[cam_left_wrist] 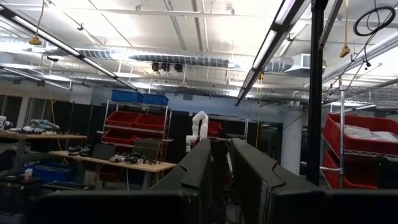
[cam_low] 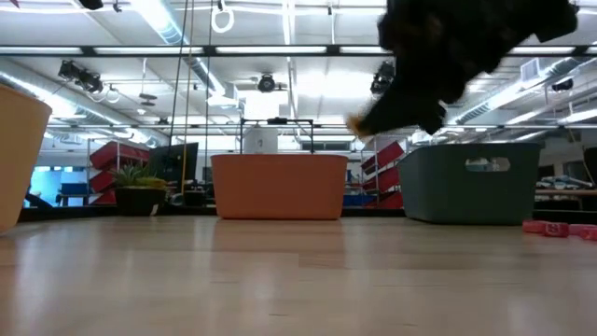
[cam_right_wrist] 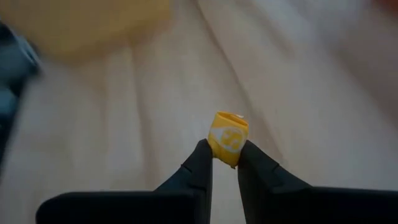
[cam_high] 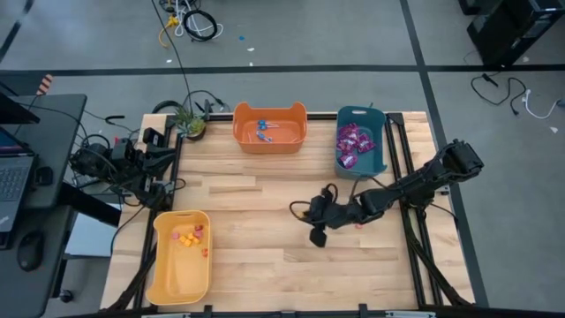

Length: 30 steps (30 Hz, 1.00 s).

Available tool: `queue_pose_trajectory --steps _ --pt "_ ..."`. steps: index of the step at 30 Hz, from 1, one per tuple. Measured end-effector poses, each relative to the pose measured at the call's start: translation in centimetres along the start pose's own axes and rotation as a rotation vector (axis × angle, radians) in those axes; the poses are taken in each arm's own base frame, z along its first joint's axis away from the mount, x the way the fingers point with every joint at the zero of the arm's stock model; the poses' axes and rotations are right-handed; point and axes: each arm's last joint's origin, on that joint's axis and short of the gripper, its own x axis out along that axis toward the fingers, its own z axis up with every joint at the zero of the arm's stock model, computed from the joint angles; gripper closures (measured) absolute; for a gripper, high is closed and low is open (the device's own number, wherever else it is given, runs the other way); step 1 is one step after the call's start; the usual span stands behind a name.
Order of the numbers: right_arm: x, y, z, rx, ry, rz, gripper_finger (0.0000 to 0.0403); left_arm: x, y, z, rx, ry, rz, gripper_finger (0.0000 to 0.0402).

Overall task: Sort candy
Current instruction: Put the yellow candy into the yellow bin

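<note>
My right gripper (cam_right_wrist: 225, 163) hangs over the middle-right of the table (cam_high: 265, 190), shut on a small yellow-orange wrapped candy (cam_right_wrist: 229, 138). In the high view this gripper (cam_high: 318, 237) sits at the end of the arm, which reaches in from the right. My left gripper (cam_left_wrist: 221, 171) is drawn back at the table's far left. It points up into the room, a narrow gap between its fingers and nothing in it. Orange and red pieces (cam_high: 190, 237) lie in the yellow bin (cam_high: 166, 278), blue-wrapped lollipops (cam_high: 263, 131) in the orange bin (cam_high: 296, 140), purple packets (cam_high: 353, 146) in the teal bin (cam_high: 380, 163). My right gripper pinches the candy's lower end (cam_right_wrist: 225, 154) between its two fingertips (cam_right_wrist: 202, 163), and most of the piece sticks out past them. The fingers slant downward, coming from the table's right side. The candy is lifted clear of the wood.
A pink-red piece (cam_low: 550, 227) lies on the wood near the teal bin (cam_low: 471, 182). A potted plant (cam_high: 188, 122) stands at the far left corner, with cables beside it. Bare wood stretches between the bins.
</note>
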Motion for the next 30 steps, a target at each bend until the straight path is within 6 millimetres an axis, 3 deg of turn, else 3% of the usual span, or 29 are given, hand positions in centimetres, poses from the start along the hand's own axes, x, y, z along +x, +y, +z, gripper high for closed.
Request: queue_pose_trajectory --steps 7,13,21,30 --pt "-0.5 1.2 3.5 -0.092 -0.344 0.114 0.0353 0.0 0.0 0.0 0.000 0.000 0.000 0.0335" --pt "-0.6 2.6 6.3 -0.173 -0.454 0.126 0.0353 0.0 0.0 0.0 0.000 0.000 0.001 0.0335" --pt "2.6 6.3 10.8 -0.334 -0.534 0.164 0.0353 0.0 0.0 0.0 -0.002 -0.005 0.001 0.0335" --pt "7.5 8.0 14.0 -0.370 -0.564 0.242 0.0353 0.0 0.1 0.5 -0.029 -0.052 0.007 0.0335"
